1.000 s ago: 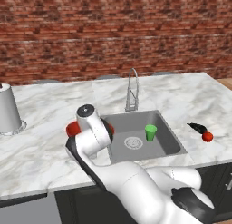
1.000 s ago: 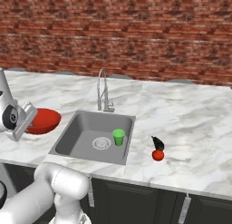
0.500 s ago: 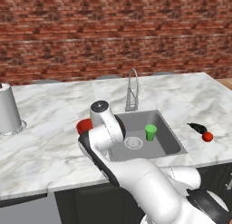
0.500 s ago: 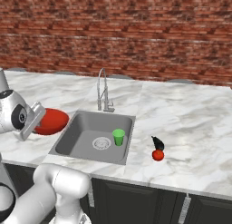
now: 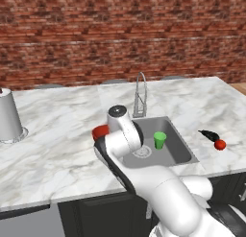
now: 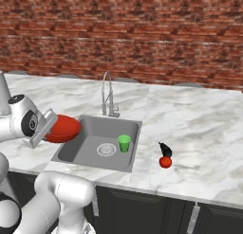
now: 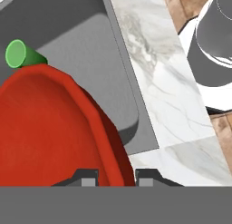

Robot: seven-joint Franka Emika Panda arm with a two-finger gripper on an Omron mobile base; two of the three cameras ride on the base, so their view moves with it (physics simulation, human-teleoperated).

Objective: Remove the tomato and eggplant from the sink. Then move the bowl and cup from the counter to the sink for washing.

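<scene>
Left base view: arm rises from the lower right of the frame toward centre. The red bowl (image 5: 100,132) shows as a sliver just left of the arm's wrist, over the left rim of the sink (image 5: 185,152). Green cup (image 5: 159,139) stands upright inside the basin, right of the drain. Faucet (image 5: 140,94) at the basin's far edge. Eggplant (image 5: 208,134) and tomato (image 5: 220,145) lie on the surface (image 5: 57,135) at right of frame, just beside each other. A grey canister (image 5: 9,115) stands at far left.

Right base view: hand (image 6: 44,129) at left of frame, clamped on the bowl's rim; bowl off the surface, tilted, partly over the sink's left edge. Cup in the basin near the drain. Eggplant and tomato at centre-right on the surface, right of the sink.

Hand view: the two fingertips (image 7: 89,177) at the bottom edge sit close on either side of the bowl's rim, gripping it. Bowl covers the lower left of the frame; cup at upper left, basin behind; marble surface and the robot's base at right.
</scene>
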